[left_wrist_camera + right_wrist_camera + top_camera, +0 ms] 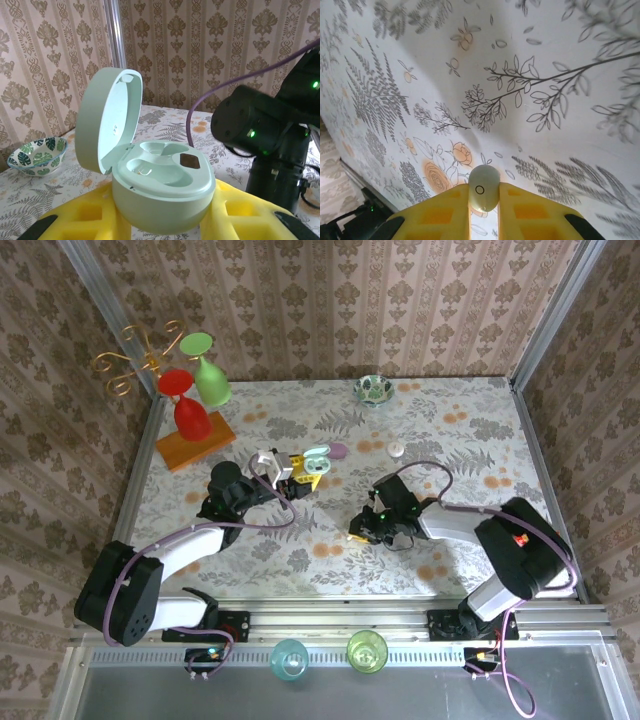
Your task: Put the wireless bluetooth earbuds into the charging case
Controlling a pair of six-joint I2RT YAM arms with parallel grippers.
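One likely slippery earbud [483, 192] is being pinched by the right end effector [484, 201], the charging case [167, 190] by the left end effector [162, 222].

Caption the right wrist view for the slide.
Right gripper, jaws shut on a whitish earbud, floral tabletop behind.

- No words, brand names or numbers can be read anywhere.
- Whitish earbud [484, 189]: one small dark ring [479, 189] is printed on its glossy face, a bare circle with no letter inside.
- Mint-green charging case [165, 195]: a dark square patch [189, 161] sits inside the base, and no writing on it is legible.
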